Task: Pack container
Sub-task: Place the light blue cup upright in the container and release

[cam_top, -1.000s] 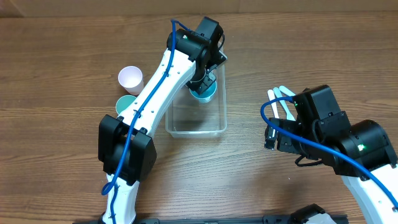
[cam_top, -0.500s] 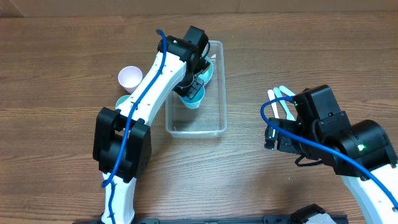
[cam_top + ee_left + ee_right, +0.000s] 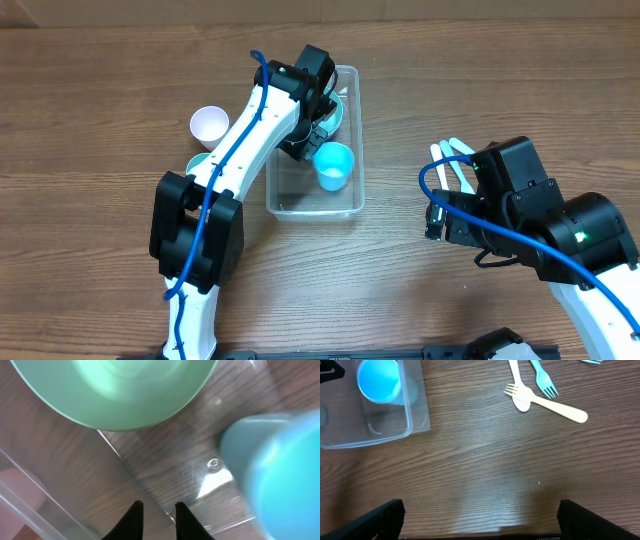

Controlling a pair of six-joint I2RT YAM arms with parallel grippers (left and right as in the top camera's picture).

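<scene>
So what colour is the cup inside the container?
Light blue; the cup shows best in the overhead view.

Robot lab setup: left arm (image 3: 245, 135), right arm (image 3: 560, 225), blue-cabled, at wood-grain table (image 3: 100, 250); container (image 3: 315, 212), plastic cutlery (image 3: 555, 406) laid out.

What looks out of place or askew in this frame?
Nothing spilled or broken. The blue cup sits loose in the clear bin, possibly leaning, and is blurred in the left wrist view. Beside the bin, a cream fork and a white spoon lie crossed.
</scene>
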